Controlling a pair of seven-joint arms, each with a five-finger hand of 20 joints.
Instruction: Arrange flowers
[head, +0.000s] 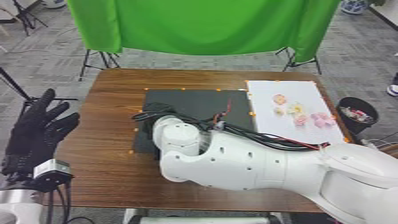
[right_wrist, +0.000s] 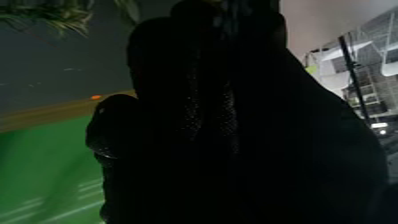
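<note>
Left hand (head: 37, 130), left of desk (head: 115, 165): fingers extended, open. Right hand (head: 160, 111) over black mat (head: 202, 96); grip cannot be told. Step, presumably: setting stems on mat. Advise slow lowering, light pressure, leaves uncrushed. Right wrist view gives green foliage (right_wrist: 44, 15) near the glove; head view gives yellow flower (head: 296, 108) and pink flowers (head: 322, 119) on white sheet (head: 298, 91), far right.
</note>
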